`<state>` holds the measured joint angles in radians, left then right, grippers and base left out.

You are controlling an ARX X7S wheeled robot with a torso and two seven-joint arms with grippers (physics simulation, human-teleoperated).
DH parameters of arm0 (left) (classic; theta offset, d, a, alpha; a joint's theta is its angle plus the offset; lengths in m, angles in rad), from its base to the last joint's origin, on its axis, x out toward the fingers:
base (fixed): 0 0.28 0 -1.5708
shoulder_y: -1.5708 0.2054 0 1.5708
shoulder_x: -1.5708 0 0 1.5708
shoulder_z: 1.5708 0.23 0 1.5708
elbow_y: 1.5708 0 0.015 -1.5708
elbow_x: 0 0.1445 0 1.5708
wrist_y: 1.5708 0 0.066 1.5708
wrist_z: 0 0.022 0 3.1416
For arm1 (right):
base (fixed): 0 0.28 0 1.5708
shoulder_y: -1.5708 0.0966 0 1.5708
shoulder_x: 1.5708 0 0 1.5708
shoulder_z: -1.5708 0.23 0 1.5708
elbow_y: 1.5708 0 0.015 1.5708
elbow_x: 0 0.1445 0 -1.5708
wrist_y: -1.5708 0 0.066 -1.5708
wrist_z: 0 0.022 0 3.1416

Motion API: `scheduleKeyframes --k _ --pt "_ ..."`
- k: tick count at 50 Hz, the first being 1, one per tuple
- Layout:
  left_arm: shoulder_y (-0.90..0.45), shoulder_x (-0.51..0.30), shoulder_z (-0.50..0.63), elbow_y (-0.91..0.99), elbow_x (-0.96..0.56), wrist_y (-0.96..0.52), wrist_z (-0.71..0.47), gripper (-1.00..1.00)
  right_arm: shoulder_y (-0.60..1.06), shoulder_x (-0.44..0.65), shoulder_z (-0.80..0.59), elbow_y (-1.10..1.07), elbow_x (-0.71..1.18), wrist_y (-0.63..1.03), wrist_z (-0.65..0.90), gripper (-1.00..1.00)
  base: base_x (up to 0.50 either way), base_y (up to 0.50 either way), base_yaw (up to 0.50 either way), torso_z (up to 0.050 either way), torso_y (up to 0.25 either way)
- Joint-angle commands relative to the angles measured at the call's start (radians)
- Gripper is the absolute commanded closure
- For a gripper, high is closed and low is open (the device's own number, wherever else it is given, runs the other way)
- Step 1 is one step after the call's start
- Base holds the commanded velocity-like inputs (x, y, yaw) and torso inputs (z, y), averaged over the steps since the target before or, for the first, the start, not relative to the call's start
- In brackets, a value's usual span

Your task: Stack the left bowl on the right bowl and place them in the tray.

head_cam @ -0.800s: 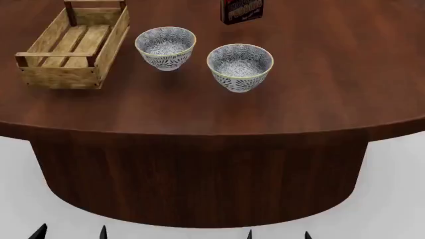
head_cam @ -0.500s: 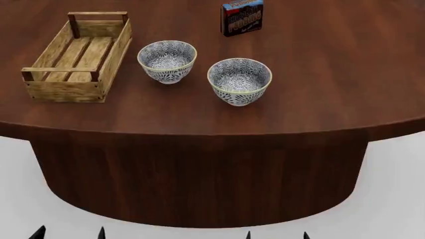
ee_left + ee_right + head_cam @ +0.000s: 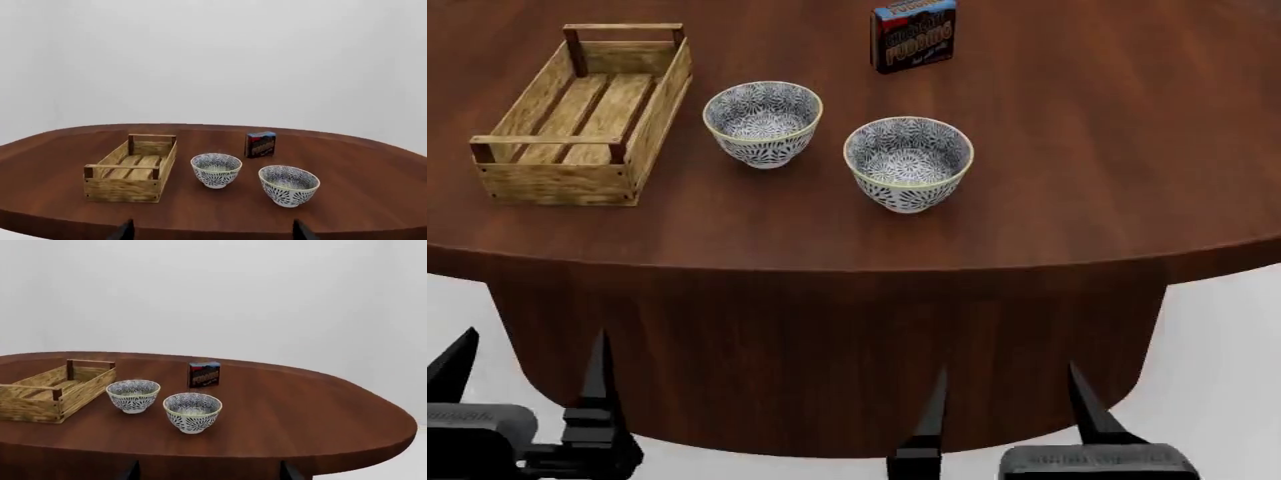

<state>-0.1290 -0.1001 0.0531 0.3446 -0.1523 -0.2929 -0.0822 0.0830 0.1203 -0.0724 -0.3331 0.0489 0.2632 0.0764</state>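
Observation:
Two blue-patterned white bowls stand upright and apart on the brown table. The left bowl [image 3: 762,122] [image 3: 215,170] [image 3: 133,395] is beside the tray [image 3: 583,112] [image 3: 133,168] [image 3: 55,390], a light-wood slatted crate. The right bowl [image 3: 909,163] [image 3: 288,185] [image 3: 192,412] sits nearer the table's front. Both grippers hang low in front of the table's edge, well short of the bowls. My left gripper [image 3: 527,370] [image 3: 210,231] is open and empty. My right gripper [image 3: 1009,395] [image 3: 208,471] is also open and empty.
A dark chocolate pudding box [image 3: 913,36] [image 3: 260,144] [image 3: 203,374] stands upright behind the bowls. The round table [image 3: 1121,150] has a curved front edge and a dark solid base below it. White floor lies around the base.
Both grippers have risen into the head view from its bottom edge, their fingers now pointing up in front of the table's base. The head view has stayed still. Bowls and tray shifted down the view earlier, then held still.

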Motion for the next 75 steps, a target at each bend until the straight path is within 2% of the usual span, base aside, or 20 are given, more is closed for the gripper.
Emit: scheduleKeyframes --k 1,7,10,12,14,17,19,21,22,23,25,26,27,29,33,39,44,59,68,75 --pt "-0.202 -0.059 -0.032 0.316 -0.095 -0.376 -0.042 -1.00 0.160 0.073 0.023 -0.317 0.007 0.339 0.004 -1.00 0.00 0.00 0.00 0.000 0.000" --pt "-0.323 -0.089 -0.108 0.519 -0.177 -0.647 -0.089 -1.00 0.297 0.108 0.058 -0.523 0.030 0.628 0.009 -1.00 0.00 0.00 0.00 0.000 0.000" --pt "-0.390 -0.085 -0.178 0.612 -0.243 -0.782 -0.105 -1.00 0.380 0.114 0.020 -0.587 0.006 0.765 0.036 -1.00 0.00 0.00 0.00 0.000 0.000" --pt "-0.456 -0.086 -0.233 0.689 -0.288 -0.925 -0.134 -1.00 0.448 0.121 -0.005 -0.647 -0.007 0.876 0.053 -1.00 0.00 0.00 0.00 0.000 0.000" --pt "-0.491 -0.139 -0.280 0.702 -0.449 -0.960 -0.262 -1.00 0.497 0.125 -0.022 -0.691 -0.014 0.961 0.065 -1.00 0.00 0.00 0.00 0.000 0.000" --pt "-0.536 -0.286 -0.374 0.702 -0.899 -0.938 -0.599 -1.00 0.562 0.156 -0.015 -0.714 0.078 1.022 0.136 -1.00 0.00 0.00 0.00 0.000 0.000" --pt "-0.544 -0.413 -0.325 0.702 -1.049 -0.836 -0.776 -1.00 0.626 0.316 0.036 -0.714 0.378 1.038 0.429 -1.00 0.00 0.00 0.00 0.000 0.000" --pt "-0.544 -0.528 -0.270 0.702 -1.167 -0.705 -0.903 -1.00 0.672 0.448 0.075 -0.714 0.678 0.972 0.729 -1.00 0.00 0.00 0.00 0.000 0.000" --pt "-0.545 -0.609 -0.213 0.702 -1.183 -0.616 -0.970 -1.00 0.685 0.487 0.075 -0.713 0.828 0.949 0.879 -1.00 0.00 0.00 0.00 0.000 0.000" --pt "-0.540 -0.725 -0.139 0.702 -1.207 -0.480 -1.040 -1.00 0.707 0.540 0.062 -0.713 0.978 0.931 1.029 -1.00 0.00 0.00 0.00 0.000 0.000" --pt "-0.505 -0.986 0.087 0.702 -1.135 -0.180 -1.124 -1.00 0.747 0.602 0.037 -0.713 1.278 0.923 1.188 -1.00 0.00 0.00 0.00 0.000 0.000" --pt "-0.502 -1.133 0.237 0.703 -1.066 -0.030 -1.175 -1.00 0.770 0.636 0.012 -0.713 1.336 0.903 1.239 -1.00 0.00 0.00 0.00 0.000 0.000" --pt "-0.526 -1.241 0.387 0.703 -1.002 0.120 -1.205 -1.00 0.789 0.655 -0.008 -0.713 1.381 0.906 1.278 -1.00 0.00 0.00 0.00 0.000 0.000" --pt "-0.617 -1.347 0.625 0.703 -0.931 0.398 -1.242 -1.00 0.803 0.676 -0.043 -0.712 1.412 0.887 1.305 -1.00 0.00 0.00 0.00 0.000 0.000" --pt "-0.858 -1.365 0.885 0.703 -0.932 0.424 -1.265 -1.00 0.799 0.724 -0.094 -0.713 1.373 0.805 1.297 -1.00 0.10 0.10 0.00 0.000 0.000" --pt "-1.205 -1.346 1.211 0.702 -0.949 0.421 -1.295 -1.00 0.853 0.875 -0.302 -0.714 1.333 0.573 1.344 -1.00 0.32 0.22 0.00 0.000 0.000" --pt "-1.430 -1.329 1.452 0.702 -0.940 0.444 -1.327 -1.00 0.932 0.980 -0.490 -0.714 1.303 0.425 1.368 -1.00 0.34 0.22 0.00 0.000 0.000" --pt "-1.966 -1.294 2.074 0.702 -0.896 0.541 -1.399 -1.00 1.005 1.028 -0.657 -0.709 1.261 0.323 1.376 -1.00 0.35 0.22 0.00 0.000 0.000" --pt "-2.216 -1.257 2.380 0.702 -0.860 0.611 -1.444 -1.00 1.012 1.022 -0.672 -0.702 1.253 0.314 1.376 -1.00 0.39 0.22 0.00 0.000 0.000" --pt "-2.219 -1.249 2.388 0.702 -0.855 0.617 -1.451 -1.00 1.028 1.017 -0.678 -0.700 1.261 0.320 1.380 -1.00 0.40 0.19 0.00 0.000 0.002"
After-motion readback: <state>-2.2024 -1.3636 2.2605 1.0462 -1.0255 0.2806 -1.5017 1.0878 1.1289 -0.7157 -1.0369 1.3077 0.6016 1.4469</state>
